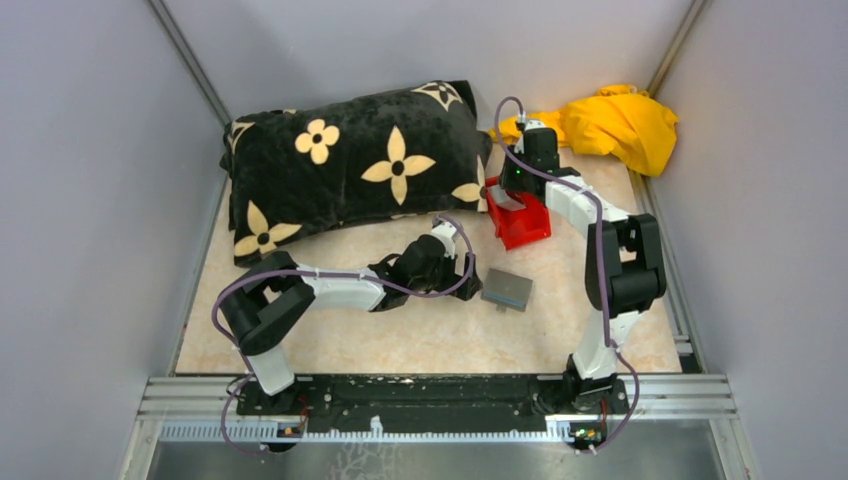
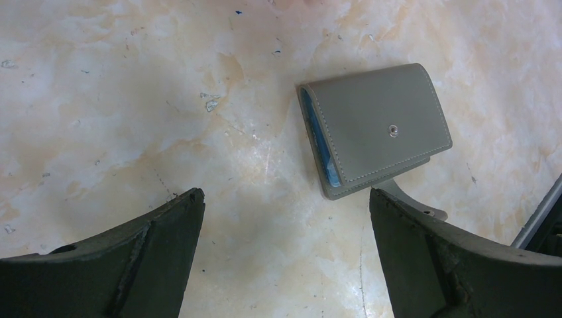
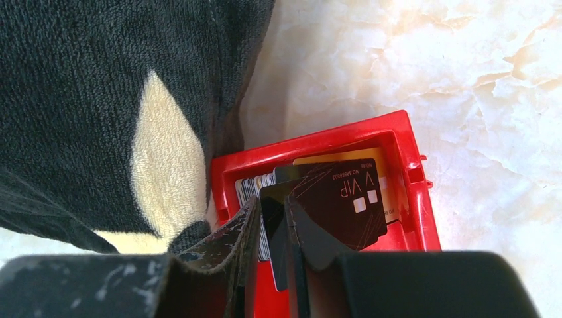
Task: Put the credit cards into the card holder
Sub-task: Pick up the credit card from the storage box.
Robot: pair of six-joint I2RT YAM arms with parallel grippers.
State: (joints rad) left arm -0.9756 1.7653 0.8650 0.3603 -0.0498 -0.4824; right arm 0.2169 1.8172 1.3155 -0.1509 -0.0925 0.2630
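A: Right, the left tool hangs with jaws wide over the marbled surface, gripping nothing. The card holder lies flat and closed just ahead of its right finger, apart from it.

B: Grey, stitched round the edge, a metal snap in the middle, a blue strip down one side. No writing on it that I can read.

A: Over to the right tool, dipped into the red bin beside the black pillow with cream flowers.

B: The credit cards stand packed in that bin. Jaws narrow, a dark card edge between the fingers; whether they pinch it, I cannot tell.

A: The black card facing us reads "VIP", then "NO." and digits too small to make out. A gold card stands behind it.

B: From above, the bin sits beyond the holder, near it but not touching, and a yellow cloth lies in the far right corner.
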